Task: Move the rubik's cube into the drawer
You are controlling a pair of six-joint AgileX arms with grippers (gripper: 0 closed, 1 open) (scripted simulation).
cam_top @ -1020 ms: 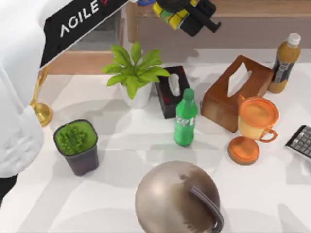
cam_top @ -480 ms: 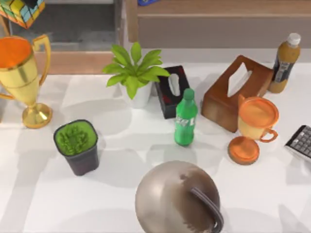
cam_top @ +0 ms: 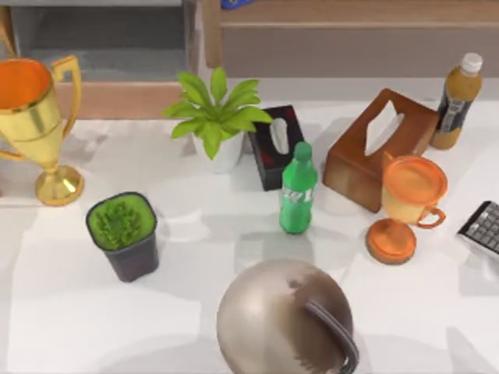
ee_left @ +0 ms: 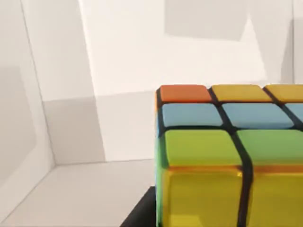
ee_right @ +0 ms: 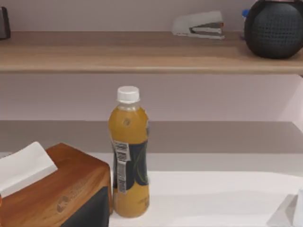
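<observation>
Close up in the left wrist view, the rubik's cube sits against pale grey walls and floor that meet in a corner — the room, away from the drawer. Orange, yellow, blue and green tiles show on top and a yellow row on the near face; part of the cube is cut off by the frame edge. A dark patch lies at its base. It is a black fingertip of the left pincer, against the cube, but whether the pincer grips the cube I cannot tell.

From the top view, the drawer lies at the worktop's far left corner: grey interior, tan front panel facing the worktop. Its left part runs out of frame. The cube cannot be made out inside it from above.

A gold trophy stands at the left edge, partly cropped. Near it are a dark pot of green moss and a leafy plant. A black tissue box, green bottle, wooden tissue box and orange cup fill the middle and right. A keyboard corner is clipped at the right edge.

The right wrist view faces a juice bottle by the wooden tissue box, a brown shelf behind — right pincer state cannot be told.
</observation>
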